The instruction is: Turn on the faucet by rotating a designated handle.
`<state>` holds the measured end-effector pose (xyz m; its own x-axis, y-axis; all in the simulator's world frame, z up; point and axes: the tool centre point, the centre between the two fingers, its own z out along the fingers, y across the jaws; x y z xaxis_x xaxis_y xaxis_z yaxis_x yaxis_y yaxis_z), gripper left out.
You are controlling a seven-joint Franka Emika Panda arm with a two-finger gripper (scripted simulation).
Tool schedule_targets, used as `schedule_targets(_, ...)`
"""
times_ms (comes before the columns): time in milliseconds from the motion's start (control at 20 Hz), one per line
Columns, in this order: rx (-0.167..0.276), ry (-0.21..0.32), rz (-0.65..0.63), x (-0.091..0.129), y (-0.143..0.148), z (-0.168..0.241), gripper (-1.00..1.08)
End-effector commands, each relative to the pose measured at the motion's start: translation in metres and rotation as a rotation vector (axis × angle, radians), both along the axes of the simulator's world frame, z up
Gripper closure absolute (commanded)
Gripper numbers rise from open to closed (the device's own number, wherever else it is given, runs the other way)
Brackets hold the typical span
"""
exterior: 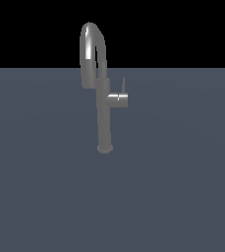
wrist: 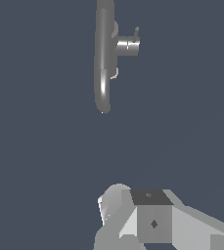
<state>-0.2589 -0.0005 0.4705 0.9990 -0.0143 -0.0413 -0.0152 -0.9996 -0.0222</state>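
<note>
Grey-blue floor [exterior: 45, 197], faucet [exterior: 103, 108] with upright handle [exterior: 123, 84], hand [wrist: 133, 215] only in wrist view, grip state unclear

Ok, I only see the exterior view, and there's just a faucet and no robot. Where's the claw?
Observer: The wrist view shows the claw. It is well apart from the faucet and touches nothing.
Operator: Is it open?
Observer: I cannot tell. Only blocky grey parts of it show, not the gap between the fingertips.
Operator: Can that camera see the little handle?
Observer: Yes. There the handle looks like a short nub at the end of the side stub, with bare floor between it and the claw.
</note>
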Motion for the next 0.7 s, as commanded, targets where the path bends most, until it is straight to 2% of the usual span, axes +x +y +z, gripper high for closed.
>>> schedule_targets(0, 0.000, 0.000, 0.000, 0.000, 0.000, 0.000, 1.08)
schedule_targets(350, 0.018, 0.018, -0.019, 0.006, 0.001, 0.000, 1.08)
schedule_targets(650, 0.063, 0.061, -0.067, 0.021, 0.004, -0.002, 1.08)
